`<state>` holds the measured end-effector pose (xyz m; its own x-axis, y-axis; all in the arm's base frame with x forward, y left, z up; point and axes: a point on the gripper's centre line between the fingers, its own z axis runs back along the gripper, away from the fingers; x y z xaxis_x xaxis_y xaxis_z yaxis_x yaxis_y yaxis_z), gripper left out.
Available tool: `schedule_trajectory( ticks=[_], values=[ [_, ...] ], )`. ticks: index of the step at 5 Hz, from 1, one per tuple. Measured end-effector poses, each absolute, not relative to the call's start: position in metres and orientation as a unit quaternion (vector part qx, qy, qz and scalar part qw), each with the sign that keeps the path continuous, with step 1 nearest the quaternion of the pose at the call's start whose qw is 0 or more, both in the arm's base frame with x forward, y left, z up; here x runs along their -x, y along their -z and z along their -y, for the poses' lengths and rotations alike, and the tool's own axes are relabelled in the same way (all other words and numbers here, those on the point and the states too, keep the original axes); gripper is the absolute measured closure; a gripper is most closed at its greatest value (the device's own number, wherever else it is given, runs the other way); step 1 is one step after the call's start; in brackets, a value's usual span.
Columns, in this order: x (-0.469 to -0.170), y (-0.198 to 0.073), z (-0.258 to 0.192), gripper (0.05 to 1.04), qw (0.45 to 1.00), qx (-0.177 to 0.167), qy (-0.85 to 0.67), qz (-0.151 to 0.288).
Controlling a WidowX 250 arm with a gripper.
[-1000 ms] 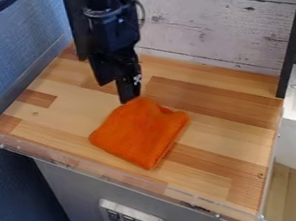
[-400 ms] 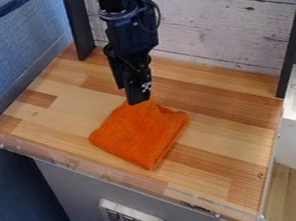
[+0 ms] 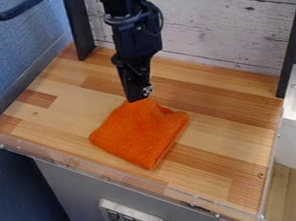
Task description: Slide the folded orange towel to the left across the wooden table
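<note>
The black gripper (image 3: 138, 97) hangs down from the top of the camera view, its tip at the back corner of an orange cloth (image 3: 140, 133). The cloth lies folded into a rough square near the middle of the wooden surface (image 3: 224, 111), with a small crease by its back right edge. Whether the gripper touches the cloth I cannot tell.
A clear low rim (image 3: 104, 174) runs along the front edge. Dark upright posts stand at the back left (image 3: 78, 25) and right (image 3: 292, 40), with a whitewashed plank wall (image 3: 221, 23) behind. A blue wall (image 3: 16, 52) borders the left side.
The gripper has moved to the right from its place a second ago, with a slight shift and change of tilt since the later earlier frame. The cloth has stayed put.
</note>
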<state>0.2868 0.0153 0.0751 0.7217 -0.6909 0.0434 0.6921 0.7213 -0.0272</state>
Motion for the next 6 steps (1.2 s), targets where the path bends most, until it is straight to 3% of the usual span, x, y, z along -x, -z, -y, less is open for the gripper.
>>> schedule_trajectory(
  ticks=[1, 3, 6],
  values=[
    [-0.290, -0.063, -0.015, 1.016, 0.924, 0.028, 0.381, 0.002],
    [-0.288, -0.045, -0.013, 1.024, 0.926, 0.029, 0.377, -0.016],
    [-0.281, -0.024, -0.023, 1.024, 0.926, 0.001, 0.375, -0.047]
  ],
)
